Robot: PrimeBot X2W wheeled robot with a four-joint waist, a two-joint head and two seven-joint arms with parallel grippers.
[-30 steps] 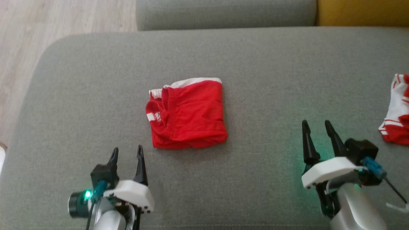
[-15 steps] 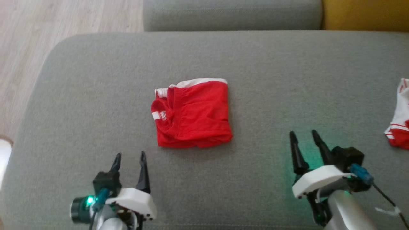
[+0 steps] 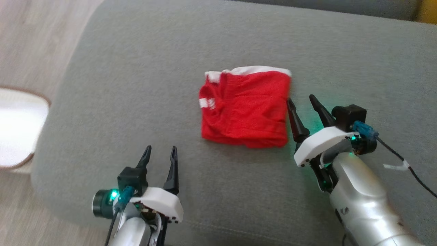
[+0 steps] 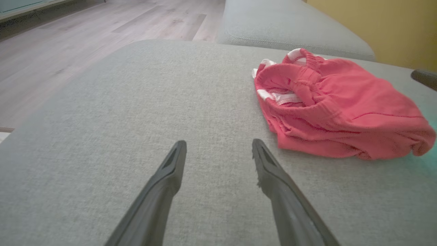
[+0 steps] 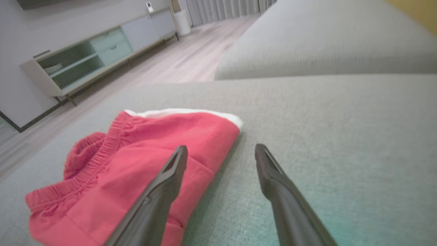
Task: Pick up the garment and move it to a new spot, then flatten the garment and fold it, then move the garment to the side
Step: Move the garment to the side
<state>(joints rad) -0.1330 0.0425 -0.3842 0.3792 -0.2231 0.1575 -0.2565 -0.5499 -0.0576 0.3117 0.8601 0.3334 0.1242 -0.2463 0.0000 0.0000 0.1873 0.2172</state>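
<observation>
Left gripper [image 3: 161,147]: nearest item, low over the front of the seat, its two long dark fingers [image 3: 172,171] spread apart with nothing between them, well short of the garment. Right gripper [image 3: 300,98]: farther in and to the right, fingers likewise spread and empty; its inner finger sits just beside the garment's right edge, and in the right wrist view that finger overlaps the red cloth, though contact cannot be told. Folded red cloth garment with white trim [image 3: 244,109]: lies flat near the middle of the seat, a rough square, gathered elastic waistband bunched at its left side, a white band along its far edge, apart from the left gripper and between the two arms. Broad grey woven-fabric sofa cushion [image 3: 136,85]: carries the garment, with a rounded corner at the far left. Second grey sofa cushion [image 5: 324,41]: beyond the first. Pale wood-plank floor [image 3: 30,34]: left of the sofa. Low white media cabinet with glass-fronted shelves [image 5: 85,58]: against the far wall.
</observation>
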